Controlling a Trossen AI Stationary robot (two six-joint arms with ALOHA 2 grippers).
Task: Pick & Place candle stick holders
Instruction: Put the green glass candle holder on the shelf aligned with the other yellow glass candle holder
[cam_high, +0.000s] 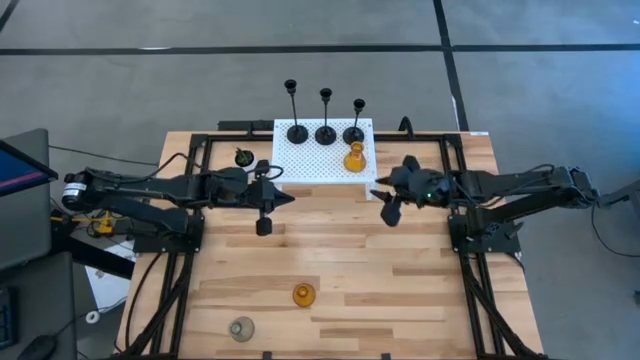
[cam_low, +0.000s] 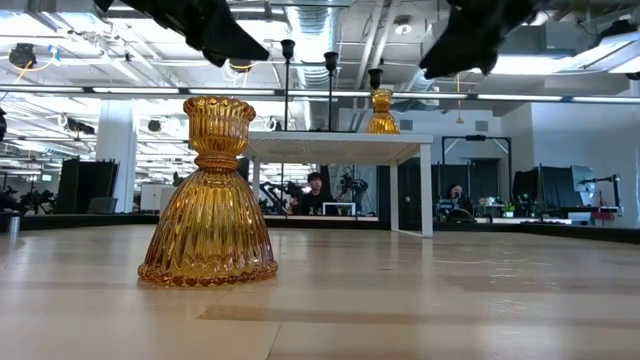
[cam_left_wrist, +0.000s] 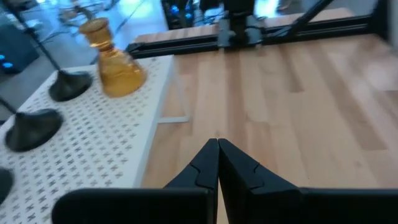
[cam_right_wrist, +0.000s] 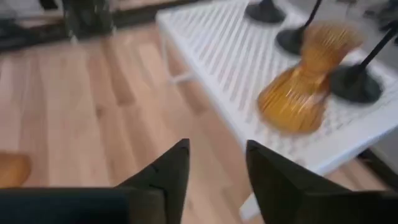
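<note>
On white stand (cam_high: 318, 160): amber holder (cam_high: 354, 158); left gripper (cam_high: 287, 198) jaws clenched, right gripper (cam_high: 379, 194) jaws released. No writing legible.

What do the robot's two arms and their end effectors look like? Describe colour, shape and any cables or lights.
Both arms are dark, slim and jointed, mounted on black frames. The left end effector and the right end effector each have two black, wedge-shaped fingers tapering to points. Black cables trail from the bases. A small green light glows on the right arm.

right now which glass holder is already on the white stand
One amber holder, at the stand's right front corner beside the black ones. The other amber and the clear-grey sit on the table.
</note>
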